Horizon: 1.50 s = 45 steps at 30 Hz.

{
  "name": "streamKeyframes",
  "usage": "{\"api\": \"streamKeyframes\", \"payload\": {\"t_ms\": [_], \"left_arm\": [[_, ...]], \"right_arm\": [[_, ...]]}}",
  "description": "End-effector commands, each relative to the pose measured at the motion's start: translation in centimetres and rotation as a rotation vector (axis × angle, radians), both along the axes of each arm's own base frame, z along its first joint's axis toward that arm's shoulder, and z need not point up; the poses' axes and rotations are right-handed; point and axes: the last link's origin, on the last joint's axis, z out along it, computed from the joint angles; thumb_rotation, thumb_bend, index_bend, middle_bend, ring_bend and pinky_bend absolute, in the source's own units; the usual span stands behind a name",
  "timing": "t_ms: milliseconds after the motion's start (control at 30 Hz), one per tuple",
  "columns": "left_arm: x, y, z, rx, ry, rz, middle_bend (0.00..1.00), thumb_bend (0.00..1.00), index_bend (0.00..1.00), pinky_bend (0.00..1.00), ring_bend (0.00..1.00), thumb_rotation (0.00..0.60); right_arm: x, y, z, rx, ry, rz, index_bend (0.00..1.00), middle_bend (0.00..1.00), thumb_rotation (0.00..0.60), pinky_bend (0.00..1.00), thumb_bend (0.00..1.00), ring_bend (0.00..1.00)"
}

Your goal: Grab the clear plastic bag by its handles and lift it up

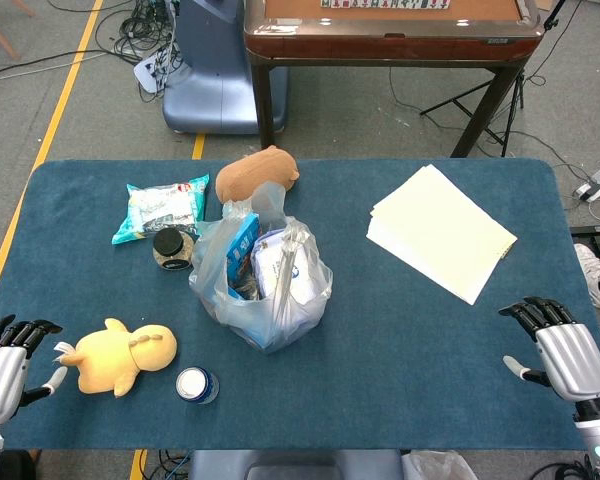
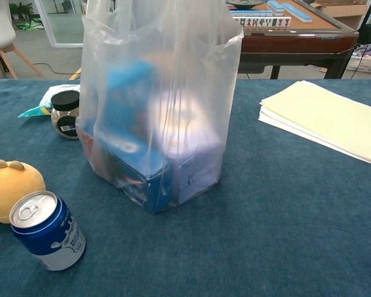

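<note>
A clear plastic bag (image 1: 261, 279) stands upright in the middle of the blue table, holding blue and white boxes; in the chest view the bag (image 2: 157, 111) fills the centre. Its handles (image 1: 263, 203) stick up loosely at the far side, untouched. My left hand (image 1: 5, 363) hovers over the near left corner, fingers spread, holding nothing. Over the near right corner hovers my right hand (image 1: 563, 351), likewise open with nothing in it. Both hands are far from the bag. Neither hand shows in the chest view.
A yellow plush toy (image 1: 120, 357) and a blue can (image 1: 196, 384) lie near my left hand. A dark-lidded jar (image 1: 172, 247), a snack packet (image 1: 162, 209) and a brown plush (image 1: 257, 175) lie behind the bag. A stack of paper (image 1: 440, 232) lies at the far right.
</note>
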Motion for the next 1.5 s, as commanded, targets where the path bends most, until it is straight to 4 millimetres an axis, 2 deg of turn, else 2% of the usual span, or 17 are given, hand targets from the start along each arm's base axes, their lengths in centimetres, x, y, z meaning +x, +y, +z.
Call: {"api": "streamKeyframes", "payload": {"t_ms": [33, 267, 500, 533, 633, 667, 767, 900, 967, 1200, 1300, 1500], "left_arm": [[0.0, 0.0, 0.0, -0.002, 0.001, 0.001, 0.29, 0.21, 0.31, 0.09, 0.22, 0.6], [0.6, 0.8, 0.5, -0.016, -0.051, -0.023, 0.29, 0.21, 0.29, 0.09, 0.22, 0.6], [2.1, 3.8, 2.5, -0.094, -0.295, -0.114, 0.27, 0.21, 0.21, 0.09, 0.2, 0.598], [2.4, 4.3, 2.8, -0.112, -0.335, -0.131, 0.27, 0.21, 0.21, 0.09, 0.2, 0.574], [3.6, 5.8, 3.8, -0.163, -0.447, -0.183, 0.26, 0.21, 0.2, 0.09, 0.2, 0.376], [4.1, 6.5, 4.1, -0.184, -0.479, -0.203, 0.26, 0.21, 0.19, 0.09, 0.2, 0.29], [5.7, 8.1, 4.4, -0.243, -0.554, -0.24, 0.26, 0.2, 0.19, 0.09, 0.19, 0.147], [7.9, 10.1, 4.2, -0.327, -0.664, -0.281, 0.25, 0.18, 0.19, 0.09, 0.19, 0.036], [9.1, 11.3, 4.0, -0.368, -0.707, -0.299, 0.25, 0.17, 0.19, 0.09, 0.19, 0.006], [11.9, 14.0, 3.1, -0.431, -0.756, -0.334, 0.23, 0.16, 0.19, 0.09, 0.18, 0.0], [14.3, 16.1, 1.8, -0.484, -0.815, -0.333, 0.23, 0.15, 0.18, 0.09, 0.18, 0.0], [16.9, 18.6, -0.3, -0.54, -0.849, -0.309, 0.23, 0.15, 0.19, 0.09, 0.18, 0.0]], "right_arm": [[0.0, 0.0, 0.0, 0.0, -0.001, -0.001, 0.3, 0.3, 0.6, 0.21, 0.16, 0.17], [-0.1, 0.0, 0.2, -0.005, -0.001, 0.001, 0.3, 0.3, 0.6, 0.21, 0.16, 0.17], [0.1, 0.0, 0.5, -0.012, -0.001, 0.016, 0.3, 0.3, 0.6, 0.21, 0.16, 0.17], [0.1, 0.0, 0.5, -0.011, -0.001, 0.016, 0.3, 0.3, 0.6, 0.21, 0.16, 0.17], [0.1, 0.1, 0.5, -0.011, -0.001, 0.016, 0.3, 0.3, 0.6, 0.21, 0.16, 0.17], [0.1, 0.1, 0.5, -0.012, -0.001, 0.017, 0.3, 0.3, 0.6, 0.21, 0.16, 0.17], [0.2, 0.1, 0.5, -0.014, 0.0, 0.019, 0.3, 0.3, 0.6, 0.21, 0.16, 0.17], [0.2, 0.2, 0.5, -0.013, 0.002, 0.017, 0.3, 0.3, 0.6, 0.21, 0.16, 0.17], [0.3, 0.2, 0.5, -0.015, 0.003, 0.017, 0.3, 0.3, 0.6, 0.21, 0.16, 0.17], [0.2, 0.2, 0.5, -0.016, 0.006, 0.011, 0.3, 0.3, 0.6, 0.21, 0.16, 0.17], [0.1, 0.3, 0.5, -0.017, 0.008, 0.004, 0.3, 0.3, 0.6, 0.21, 0.16, 0.17], [-0.1, 0.4, 0.7, -0.022, 0.01, -0.007, 0.3, 0.3, 0.6, 0.21, 0.16, 0.17]]}}
